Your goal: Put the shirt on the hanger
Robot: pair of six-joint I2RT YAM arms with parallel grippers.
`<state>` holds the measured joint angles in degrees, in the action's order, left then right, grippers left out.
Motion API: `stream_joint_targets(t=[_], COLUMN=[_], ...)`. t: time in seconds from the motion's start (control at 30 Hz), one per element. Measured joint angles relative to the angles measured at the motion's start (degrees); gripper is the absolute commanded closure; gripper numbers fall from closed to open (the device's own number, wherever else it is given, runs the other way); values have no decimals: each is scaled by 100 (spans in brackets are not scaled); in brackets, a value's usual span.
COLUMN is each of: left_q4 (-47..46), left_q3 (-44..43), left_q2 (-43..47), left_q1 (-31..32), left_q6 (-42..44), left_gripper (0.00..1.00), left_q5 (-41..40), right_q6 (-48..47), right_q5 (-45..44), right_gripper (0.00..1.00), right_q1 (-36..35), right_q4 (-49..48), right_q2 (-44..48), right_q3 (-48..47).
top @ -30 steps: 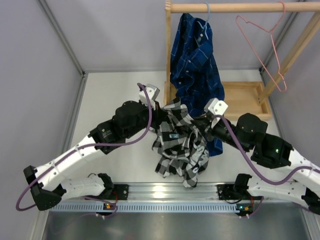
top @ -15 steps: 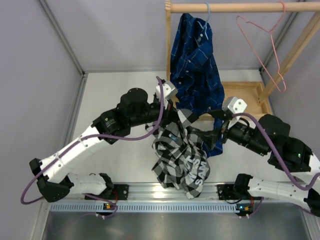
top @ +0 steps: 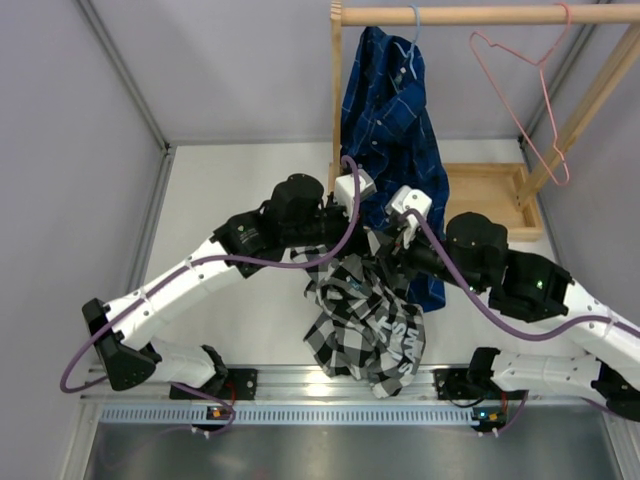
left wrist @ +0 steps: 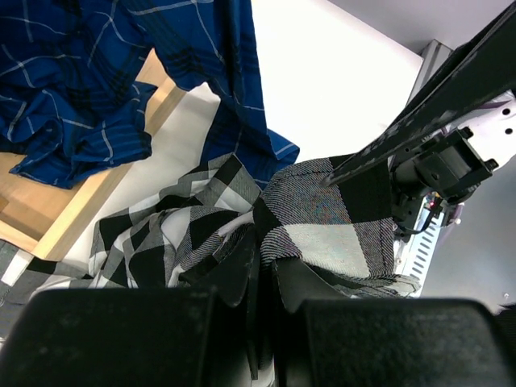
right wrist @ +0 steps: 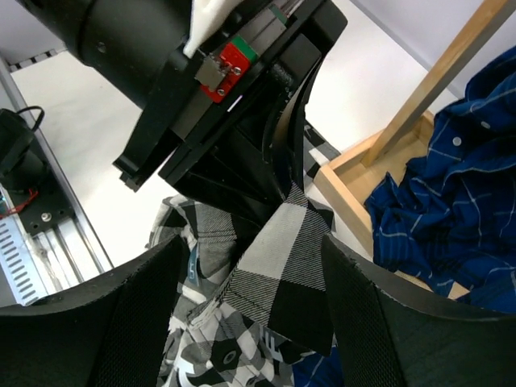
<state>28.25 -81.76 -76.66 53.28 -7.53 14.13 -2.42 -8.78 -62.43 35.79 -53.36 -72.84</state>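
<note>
**Checked shirt held up mid-table, hanger bare on rail**

Tabletop (top: pixel 230 200): wooden rack (top: pixel 450 15) at far right. Blue plaid shirt (top: pixel 385 110) hangs from its rail. The shirt (top: pixel 365 330) hangs bunched at centre, just in front of the blue one. Left gripper (left wrist: pixel 260 278) is pinched narrow on a checked fold. Right gripper (right wrist: pixel 250 298) is spread wide with cloth between its fingers; whether they touch it is unclear. The hanger (top: pixel 510 108) hooks on the rail's right end, well apart from the shirt.

Centre-frame checked shirt (top: pixel 365 320) is black-and-white with white block lettering, upper-centre plaid shirt (top: pixel 390 120) dark blue with thin pale lines, upper-right wire hanger (top: pixel 512 108) pink, rack (top: pixel 480 15) light wood, arms (top: pixel 180 290) white with black joints, cables (top: pixel 62 380) purple.
</note>
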Motion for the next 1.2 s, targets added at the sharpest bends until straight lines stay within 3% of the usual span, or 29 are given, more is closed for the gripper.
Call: stream_joint_targets(t=[0.17,0.27,0.37,0.47,0.5,0.6,0.63,0.8,0.9,1.07,1.2], left_q4=[0,0,0,2,2,-4,-4,7,-219,-970,-1528], left_q3=[0,0,0,0,0,0,0,2,269,2214,3611], left_q2=[0,0,0,0,0,0,2,221,774,2455,2820], left_q1=[0,0,0,0,-9,-26,-46,-52,4,83,339], left_q6=[-28,-28,-28,-22,-22,37,44,-420,-1060,-2750,-3936], left_gripper=[96,96,96,94,91,32,2,2,2,2,2], left_q5=[-2,-2,-2,-33,-61,-267,-479,-1847,-2516,-3270,-3475], right_q6=[-39,-105,-170,-227,-243,-232,-227,-111,129,649,957], right_q5=[-229,-518,-765,-935,-981,-1141,-1196,-1683,-1849,-2079,-2140], right_gripper=[39,51,69,97,100,100,100,100,100,100,100], right_q1=[0,0,0,0,0,0,-2,83,503,1259,1322], right_q4=[-24,-7,13,22,39,26,48,-24,-31,-31,-142], right_q2=[-177,-291,-457,-570,-581,-581,-557,-479,-527,-870,-1137], right_q3=[153,350,415,417,417,417,422,422,415,238,103])
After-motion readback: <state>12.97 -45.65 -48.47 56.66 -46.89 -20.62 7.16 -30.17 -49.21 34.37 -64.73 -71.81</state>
